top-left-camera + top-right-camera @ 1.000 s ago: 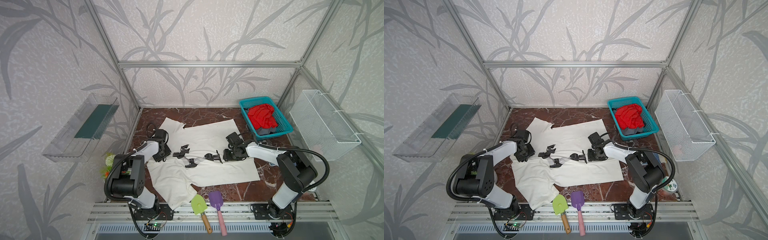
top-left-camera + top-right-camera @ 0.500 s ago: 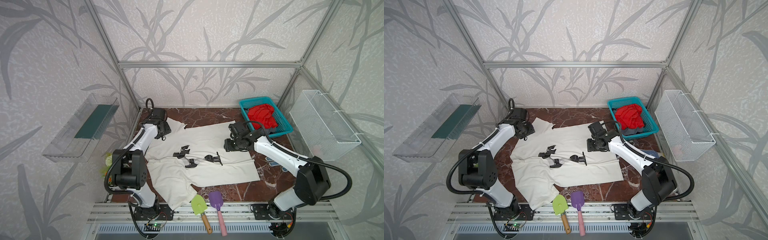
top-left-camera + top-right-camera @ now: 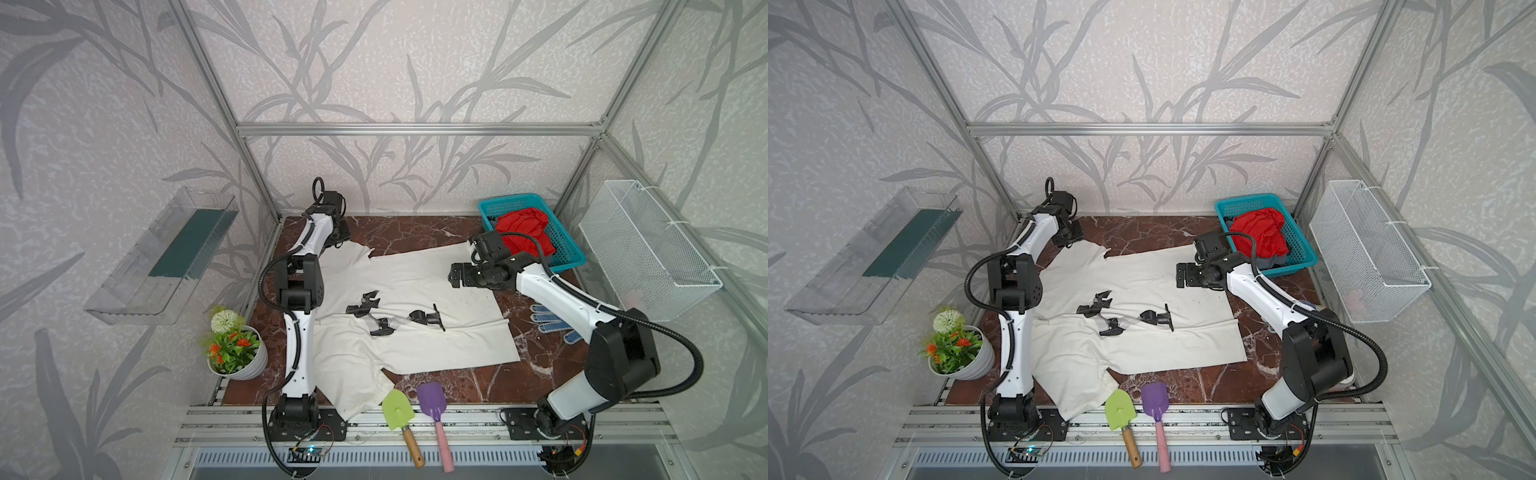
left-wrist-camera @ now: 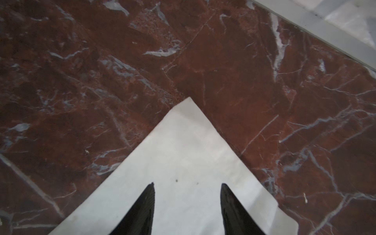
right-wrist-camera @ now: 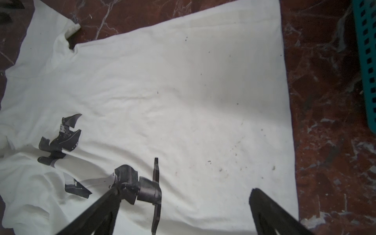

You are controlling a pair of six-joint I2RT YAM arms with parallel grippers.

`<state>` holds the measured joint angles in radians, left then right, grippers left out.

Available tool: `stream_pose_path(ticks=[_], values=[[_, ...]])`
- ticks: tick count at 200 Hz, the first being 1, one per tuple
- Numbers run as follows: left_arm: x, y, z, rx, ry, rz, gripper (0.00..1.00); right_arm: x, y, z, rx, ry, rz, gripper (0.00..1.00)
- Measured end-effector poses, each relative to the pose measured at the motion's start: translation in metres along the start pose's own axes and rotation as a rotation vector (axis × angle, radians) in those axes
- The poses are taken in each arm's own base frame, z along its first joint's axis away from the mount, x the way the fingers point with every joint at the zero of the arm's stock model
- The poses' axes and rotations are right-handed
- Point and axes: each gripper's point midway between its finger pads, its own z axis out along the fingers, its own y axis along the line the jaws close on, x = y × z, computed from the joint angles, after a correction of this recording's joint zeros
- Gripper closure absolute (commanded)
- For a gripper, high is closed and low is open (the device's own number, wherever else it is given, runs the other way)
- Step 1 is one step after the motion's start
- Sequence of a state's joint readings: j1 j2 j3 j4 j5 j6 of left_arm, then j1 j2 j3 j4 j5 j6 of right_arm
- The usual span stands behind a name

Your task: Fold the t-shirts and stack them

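cream tee flat, long axis L-R, sleeves left, hem right

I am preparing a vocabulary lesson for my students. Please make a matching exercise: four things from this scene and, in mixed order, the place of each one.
Things
1. white t-shirt
2. red t-shirt
3. green shovel
4. flower pot

Places
A. at the front edge, beside the purple shovel
B. spread on the table
C. on the table's front left corner, beside the left arm
D. in the blue-green basket

Pairs: 1-B, 2-D, 3-A, 4-C
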<state>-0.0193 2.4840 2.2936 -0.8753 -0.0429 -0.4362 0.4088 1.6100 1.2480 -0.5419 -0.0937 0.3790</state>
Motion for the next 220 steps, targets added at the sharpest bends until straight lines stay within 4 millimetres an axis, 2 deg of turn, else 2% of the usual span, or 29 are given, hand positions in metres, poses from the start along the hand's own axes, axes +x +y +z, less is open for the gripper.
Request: stream_pose_path(ticks=[28, 52, 114, 129, 144, 196, 209, 220], values=[[-0.010, 0.000, 0.014, 0.000, 0.008, -0.010, 0.52, -0.037, -0.011, 0.014, 0.006, -0.034, 0.011, 0.00], [-0.013, 0.002, 0.020, 0.021, 0.015, -0.025, 0.53, -0.056, -0.022, 0.030, 0.016, -0.039, 0.018, 0.00], [-0.012, 0.006, 0.042, 0.040, 0.041, -0.065, 0.55, -0.073, -0.042, 0.062, 0.026, -0.010, 0.045, 0.02], [-0.013, 0.006, 0.042, 0.043, 0.038, -0.070, 0.56, -0.079, -0.045, 0.068, 0.030, -0.012, 0.051, 0.03], [-0.013, 0.006, 0.042, 0.043, 0.039, -0.074, 0.60, -0.083, -0.046, 0.075, 0.035, -0.009, 0.051, 0.04], [-0.012, 0.011, 0.045, 0.051, 0.055, -0.089, 0.94, -0.083, -0.054, 0.096, 0.050, 0.027, 0.058, 0.04], [-0.013, 0.013, 0.045, 0.055, 0.059, -0.091, 1.00, -0.082, -0.056, 0.101, 0.055, 0.036, 0.061, 0.05], [-0.013, 0.014, 0.046, 0.057, 0.062, -0.089, 1.00, -0.081, -0.059, 0.105, 0.060, 0.042, 0.065, 0.05]])
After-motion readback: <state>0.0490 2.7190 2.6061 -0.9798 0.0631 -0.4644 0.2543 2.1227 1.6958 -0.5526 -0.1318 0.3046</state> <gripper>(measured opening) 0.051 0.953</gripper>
